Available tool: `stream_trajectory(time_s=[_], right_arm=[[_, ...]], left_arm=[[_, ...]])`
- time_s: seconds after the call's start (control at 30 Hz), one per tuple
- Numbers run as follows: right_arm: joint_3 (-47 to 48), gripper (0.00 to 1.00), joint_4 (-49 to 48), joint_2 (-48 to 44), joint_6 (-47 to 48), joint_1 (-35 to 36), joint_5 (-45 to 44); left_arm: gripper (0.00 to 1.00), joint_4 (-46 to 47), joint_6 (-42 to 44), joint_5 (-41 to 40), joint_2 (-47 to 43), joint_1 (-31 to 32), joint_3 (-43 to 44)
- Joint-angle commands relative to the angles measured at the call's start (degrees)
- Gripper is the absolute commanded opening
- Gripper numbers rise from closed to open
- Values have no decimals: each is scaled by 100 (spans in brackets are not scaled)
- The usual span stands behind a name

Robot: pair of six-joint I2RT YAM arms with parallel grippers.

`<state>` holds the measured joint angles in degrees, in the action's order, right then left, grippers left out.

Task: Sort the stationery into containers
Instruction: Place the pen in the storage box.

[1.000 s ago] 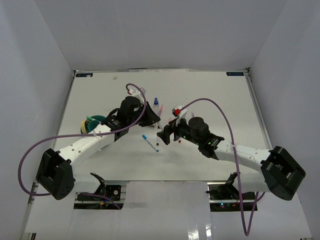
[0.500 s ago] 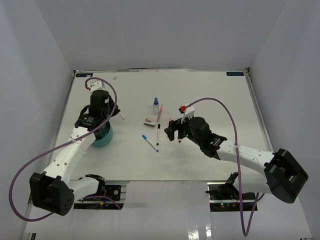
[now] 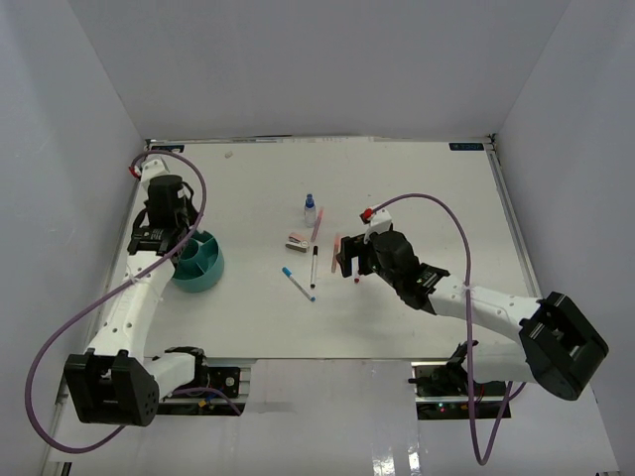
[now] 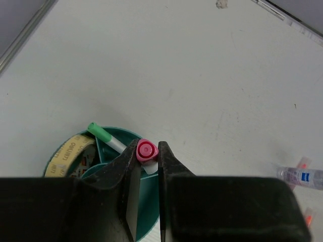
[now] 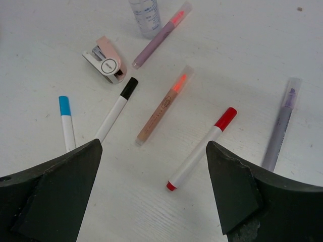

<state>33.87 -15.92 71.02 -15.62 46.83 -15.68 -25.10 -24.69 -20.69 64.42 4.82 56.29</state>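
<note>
Left jaws: pressed together on the pink-capped marker (image 4: 147, 149). My pads (image 4: 126, 164) clamp it from either side just below the cap.
Pink-capped marker: seen end-on from my left wrist, cap towards the camera, barrel pointing down at the teal cup.
Teal cup (image 4: 128, 132): directly under my left jaws, at the left side of the worktop (image 3: 417, 188). From above (image 3: 210, 273) its inside shows dividers. I cannot tell which compartment the marker hangs over.
Inside the cup: a green-capped marker (image 4: 99, 132) with its cap poking over the far rim, and a tan band (image 4: 68, 154) with printed lettering against the left wall.
Right jaws: spread wide and gripping nothing, above the middle of the worktop, one pad (image 5: 60, 191) at each side of my wrist view.
Between the right jaws: a red-capped marker (image 5: 202, 146) lying flat on a diagonal. A peach highlighter (image 5: 161, 108) lies just to its left, roughly parallel and not touching.
Towards my left pad: a black-capped marker (image 5: 115, 113) and a blue-capped marker (image 5: 65, 123), whose near end is hidden behind the pad.
Towards my right pad: a grey-lilac highlighter (image 5: 280, 126).
Farther out: the pink-white block (image 5: 107, 61), a purple highlighter (image 5: 157, 36) and the small bottle (image 5: 145, 12), close together.
</note>
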Motion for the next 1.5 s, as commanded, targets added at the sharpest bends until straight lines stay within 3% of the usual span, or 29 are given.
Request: stream_trajectory(time_s=[0.0, 0.43, 0.83, 1.0, 1.1, 1.27, 1.47], right_arm=[[217, 90, 63, 104, 59, -42, -84], [419, 94, 414, 395, -134, -95, -348], [594, 98, 827, 631, -451, -130, -708], [648, 99, 1003, 772, -679, -139, -726], [674, 100, 1143, 851, -846, -130, -787], [972, 94, 1556, 1282, -1048, -139, -1041], [1192, 89, 1952, 1879, -1365, -130, -1270]], left_arm=[[12, 207, 218, -102, -299, -200, -22], [18, 480, 70, 328, -97, -710, -593], [51, 612, 25, 671, -88, -886, -690], [60, 612, 25, 820, -193, -930, -681], [75, 629, 43, 961, -360, -930, -690], [94, 664, 122, 1803, -588, -930, -795], [98, 910, 184, 2928, -861, -921, -1146]])
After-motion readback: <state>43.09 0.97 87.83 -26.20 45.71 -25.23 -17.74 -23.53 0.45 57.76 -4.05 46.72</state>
